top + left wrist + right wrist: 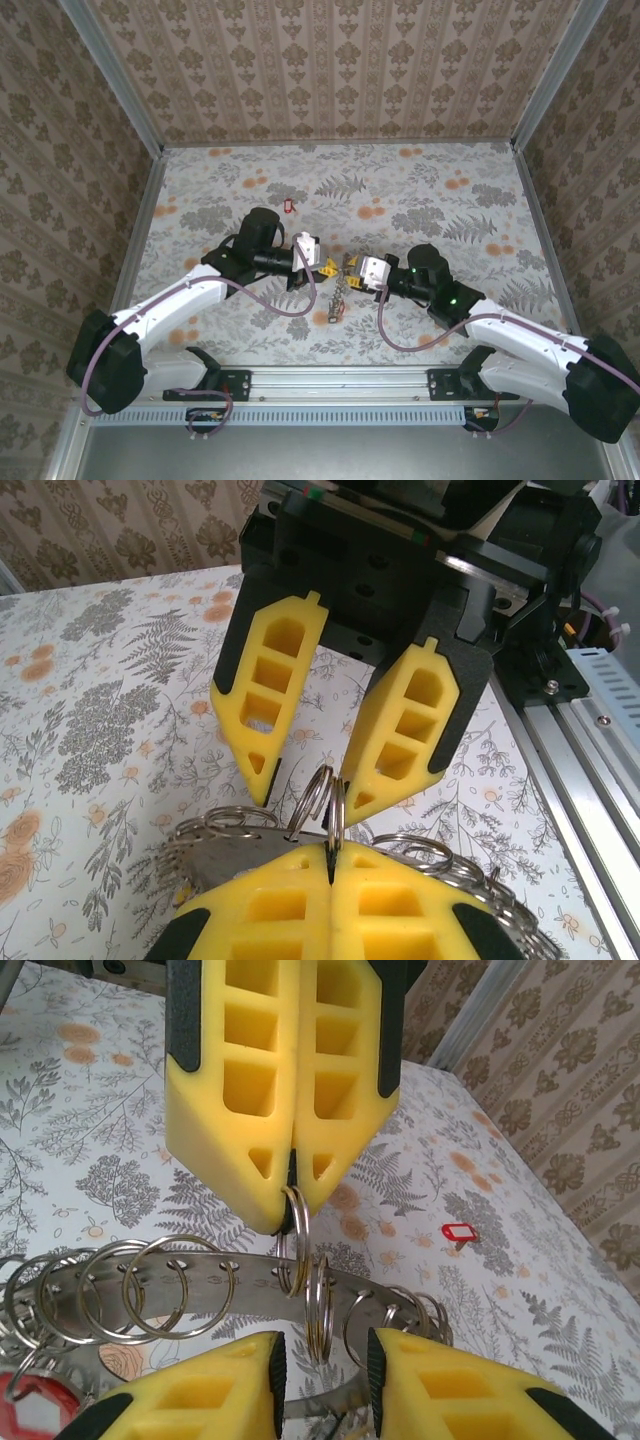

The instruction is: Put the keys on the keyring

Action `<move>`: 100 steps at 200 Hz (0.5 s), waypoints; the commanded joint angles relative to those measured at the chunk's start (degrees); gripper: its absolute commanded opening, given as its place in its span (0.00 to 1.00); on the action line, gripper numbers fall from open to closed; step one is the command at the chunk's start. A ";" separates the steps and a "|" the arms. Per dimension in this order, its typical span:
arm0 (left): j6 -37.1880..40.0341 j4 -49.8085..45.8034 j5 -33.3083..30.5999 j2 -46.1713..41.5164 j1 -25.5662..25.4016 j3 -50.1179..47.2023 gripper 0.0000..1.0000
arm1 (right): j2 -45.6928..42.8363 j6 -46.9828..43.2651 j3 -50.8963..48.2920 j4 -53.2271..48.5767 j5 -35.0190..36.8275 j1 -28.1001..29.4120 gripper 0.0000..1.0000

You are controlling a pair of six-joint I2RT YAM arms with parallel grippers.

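At centre of table [450, 215]: left gripper [327, 267] on left, right gripper [353, 268] on right, tip to tip. Between the tips, trailing toward the near edge: keyring [338, 298]. One split ring [297, 1225] of it pinched in the left gripper; neighbouring one just ahead of the gap between the right fingertips. Far-left of the grippers, flat on table, well apart: single red key [290, 206] tag.
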 commanded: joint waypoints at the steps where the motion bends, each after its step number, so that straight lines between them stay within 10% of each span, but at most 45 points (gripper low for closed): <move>1: 1.38 0.12 2.86 -0.32 -0.41 1.80 0.00 | 1.01 -0.80 2.05 0.97 -1.63 -0.29 0.26; 100: 2.08 -1.26 2.62 -0.23 -0.45 2.15 0.00 | -0.84 0.41 0.93 1.54 -2.09 -0.29 0.24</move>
